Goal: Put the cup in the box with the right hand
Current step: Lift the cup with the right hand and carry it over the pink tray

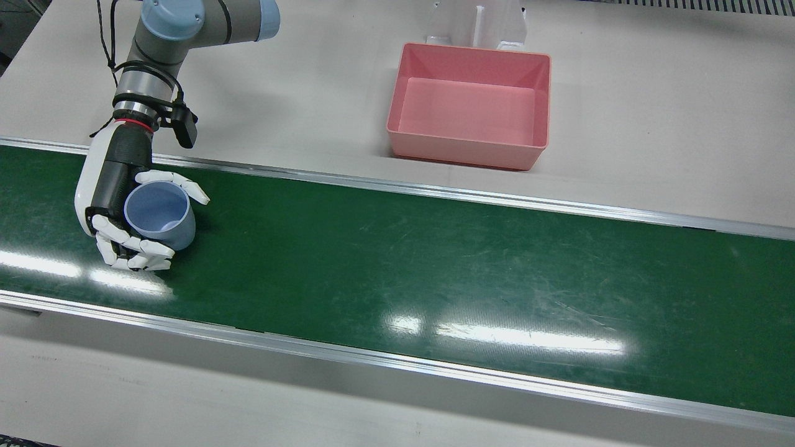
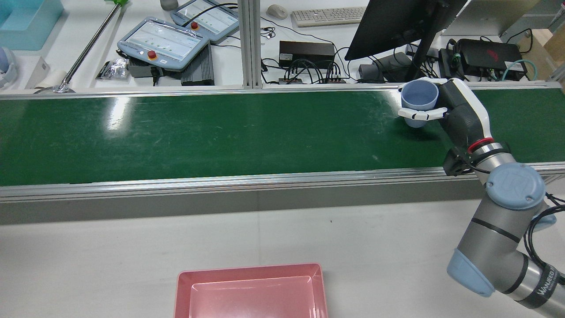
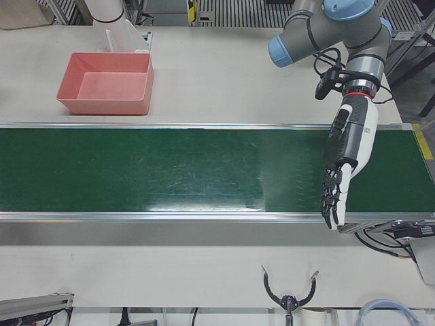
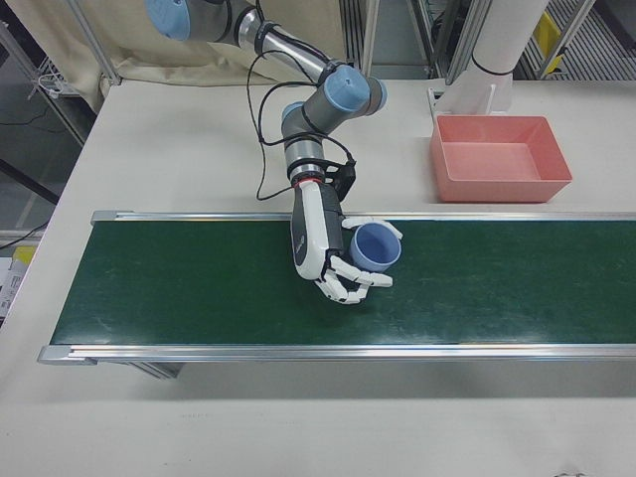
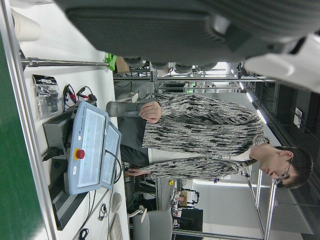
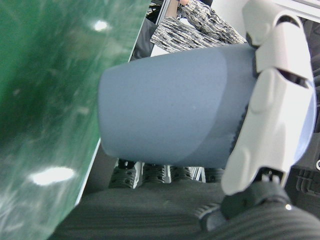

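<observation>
White fingers (image 1: pixel 146 248) of the right hand (image 1: pixel 118 198) wrap the pale blue cup (image 1: pixel 160 215), holding it upright over the green belt (image 1: pixel 435 261) near its far-right end in the rear view. Left hand (image 3: pixel 343 163) hangs with fingers spread, holding nothing. Pink box (image 1: pixel 472 105) sits on the tabletop (image 1: pixel 298 93), well apart from the cup.
</observation>
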You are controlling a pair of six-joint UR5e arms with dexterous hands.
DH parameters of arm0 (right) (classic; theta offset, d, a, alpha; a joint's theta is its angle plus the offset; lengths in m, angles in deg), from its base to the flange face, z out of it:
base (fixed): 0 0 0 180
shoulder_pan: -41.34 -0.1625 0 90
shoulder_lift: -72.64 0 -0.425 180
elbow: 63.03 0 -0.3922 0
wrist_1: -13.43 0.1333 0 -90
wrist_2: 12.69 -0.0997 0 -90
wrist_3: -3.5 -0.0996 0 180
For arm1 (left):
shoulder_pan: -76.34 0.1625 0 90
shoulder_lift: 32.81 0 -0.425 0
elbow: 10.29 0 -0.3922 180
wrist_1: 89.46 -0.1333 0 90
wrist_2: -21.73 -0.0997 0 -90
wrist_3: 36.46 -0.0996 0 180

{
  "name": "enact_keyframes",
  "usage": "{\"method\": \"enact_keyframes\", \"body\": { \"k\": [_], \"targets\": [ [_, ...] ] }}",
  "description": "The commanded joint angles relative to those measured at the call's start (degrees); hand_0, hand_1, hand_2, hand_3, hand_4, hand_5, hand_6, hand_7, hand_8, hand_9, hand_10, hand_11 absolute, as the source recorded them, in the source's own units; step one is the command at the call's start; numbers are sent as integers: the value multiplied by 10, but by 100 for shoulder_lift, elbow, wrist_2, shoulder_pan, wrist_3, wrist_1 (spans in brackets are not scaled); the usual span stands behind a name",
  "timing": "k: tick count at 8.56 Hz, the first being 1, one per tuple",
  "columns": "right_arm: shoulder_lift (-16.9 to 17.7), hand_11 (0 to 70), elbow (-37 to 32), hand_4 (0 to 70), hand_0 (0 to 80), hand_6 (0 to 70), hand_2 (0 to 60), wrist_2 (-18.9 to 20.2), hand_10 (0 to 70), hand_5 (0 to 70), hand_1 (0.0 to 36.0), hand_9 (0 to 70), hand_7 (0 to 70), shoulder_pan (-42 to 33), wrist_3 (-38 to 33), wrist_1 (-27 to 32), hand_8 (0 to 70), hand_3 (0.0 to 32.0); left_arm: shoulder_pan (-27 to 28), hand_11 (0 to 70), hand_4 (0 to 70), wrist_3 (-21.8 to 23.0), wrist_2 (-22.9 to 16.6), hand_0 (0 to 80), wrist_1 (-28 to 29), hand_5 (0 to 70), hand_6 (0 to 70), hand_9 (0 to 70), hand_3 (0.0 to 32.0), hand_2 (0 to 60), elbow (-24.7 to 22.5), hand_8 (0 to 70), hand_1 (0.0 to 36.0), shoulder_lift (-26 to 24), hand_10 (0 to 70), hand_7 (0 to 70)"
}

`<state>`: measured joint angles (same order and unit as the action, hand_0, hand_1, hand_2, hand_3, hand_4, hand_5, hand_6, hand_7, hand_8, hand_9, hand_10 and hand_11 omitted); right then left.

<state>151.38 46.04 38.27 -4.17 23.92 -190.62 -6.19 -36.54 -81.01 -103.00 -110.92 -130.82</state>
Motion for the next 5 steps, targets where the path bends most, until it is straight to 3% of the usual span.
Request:
{"method": "enact_keyframes", "body": {
  "k": [1, 5],
  "targets": [
    [36, 700, 841, 700, 588, 376, 600, 10, 495, 181, 360, 700, 700, -55, 346, -56, 645, 0, 0, 0, 0, 0, 0, 0, 0, 0, 0, 0, 0, 0, 0, 0, 0, 1, 0, 0],
    [62, 698, 2369, 700, 607, 362, 600, -138, 487, 171, 360, 700, 700, 1136, 1741, -56, 632, 0, 0, 0, 0, 0, 0, 0, 0, 0, 0, 0, 0, 0, -9, 0, 0, -8, 0, 0]
  ]
}}
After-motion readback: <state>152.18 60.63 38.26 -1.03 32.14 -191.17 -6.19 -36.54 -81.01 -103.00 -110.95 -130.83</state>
